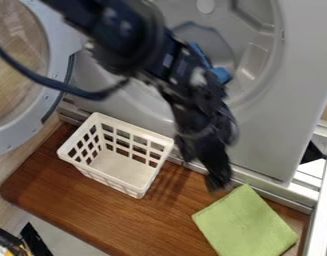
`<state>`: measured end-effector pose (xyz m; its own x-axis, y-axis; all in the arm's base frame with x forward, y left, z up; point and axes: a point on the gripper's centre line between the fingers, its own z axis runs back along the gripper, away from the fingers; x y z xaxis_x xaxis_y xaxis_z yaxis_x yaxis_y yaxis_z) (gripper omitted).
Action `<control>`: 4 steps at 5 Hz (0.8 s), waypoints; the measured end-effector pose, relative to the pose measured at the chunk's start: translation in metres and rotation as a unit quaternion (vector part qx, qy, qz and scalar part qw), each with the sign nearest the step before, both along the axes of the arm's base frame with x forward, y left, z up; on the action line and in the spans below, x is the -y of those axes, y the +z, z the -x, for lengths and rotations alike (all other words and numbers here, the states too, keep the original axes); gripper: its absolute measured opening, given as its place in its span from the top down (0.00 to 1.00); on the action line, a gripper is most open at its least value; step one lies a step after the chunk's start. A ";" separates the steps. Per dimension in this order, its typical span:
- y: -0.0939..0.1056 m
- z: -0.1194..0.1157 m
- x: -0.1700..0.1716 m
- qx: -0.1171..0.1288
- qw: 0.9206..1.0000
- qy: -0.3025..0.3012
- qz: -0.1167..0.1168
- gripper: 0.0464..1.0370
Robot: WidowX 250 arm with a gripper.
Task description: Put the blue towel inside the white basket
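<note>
- Currently blue towel [221, 75] sits in drum opening [256, 57], upper right of centre.
- Gripper [216, 176] below centre; can't tell if it's apart or together.
- I'd lift clear, pinch a thick fold, avoid snagging the rim.

A light grey front-loading washing machine [266, 135] stands across the back, its round opening [275, 55] rimmed by a wide curved surround. At the left, its round door [22, 134] hangs open, with pale wood tones showing in the glass [15, 55]. In front lies a reddish-brown wooden board [92, 215] with visible grain and a rounded left corner. A pale ledge [260, 186] runs between board and machine; white framing [317, 200] rises at the right. Light wood-grained and grey surfaces border the lower left. Soft light gives the board a faint sheen.
</note>
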<state>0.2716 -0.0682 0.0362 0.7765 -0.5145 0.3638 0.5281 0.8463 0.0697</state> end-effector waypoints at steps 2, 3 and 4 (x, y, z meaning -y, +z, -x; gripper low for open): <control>0.017 -0.039 -0.032 0.058 0.998 0.007 -0.026 0.04; 0.023 -0.058 -0.044 0.078 0.996 0.015 -0.047 0.04; 0.034 -0.078 -0.057 0.099 0.992 0.011 -0.081 0.04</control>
<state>0.3496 -0.0108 0.0705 0.7104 -0.5616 0.4242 0.4715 0.8272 0.3055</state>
